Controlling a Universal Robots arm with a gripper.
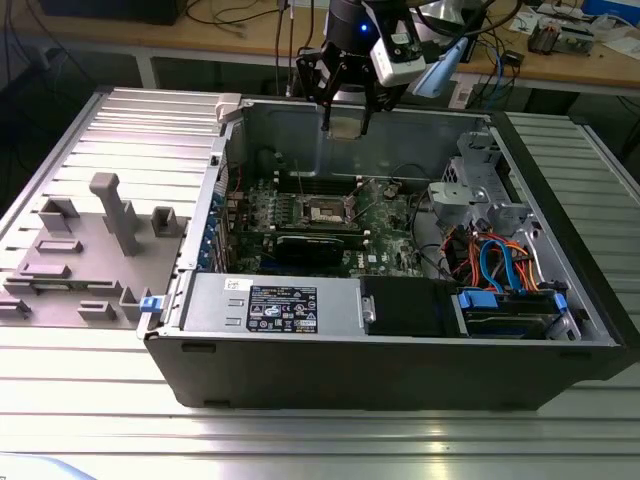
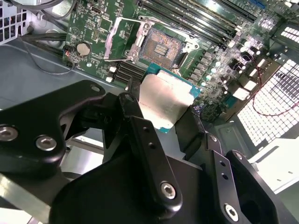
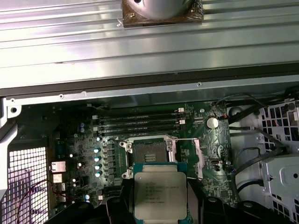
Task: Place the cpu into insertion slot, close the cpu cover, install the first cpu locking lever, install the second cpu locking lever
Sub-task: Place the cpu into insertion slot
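My gripper [image 1: 345, 118] hangs over the open computer case, shut on the cpu [image 1: 345, 127], a flat silvery square with a blue-green edge. In both wrist views the cpu [image 2: 166, 100] [image 3: 160, 193] sits clamped between the black fingers [image 2: 135, 116], well above the motherboard. The insertion slot [image 1: 325, 212] [image 2: 161, 46] [image 3: 149, 151] lies bare below it, its contact field showing. Beside the slot the cpu cover [image 2: 122, 39] [image 3: 187, 156], a thin metal frame, stands swung open. The locking levers are thin wires beside the socket, and I cannot tell how they sit.
A long black card [image 1: 315, 245] lies just in front of the socket, and memory slots [image 3: 140, 122] run behind it. A power supply [image 1: 270, 305] and a drive bay with blue cables [image 1: 500, 275] line the near side. A grey fixture plate [image 1: 90, 250] sits at the exterior view's left.
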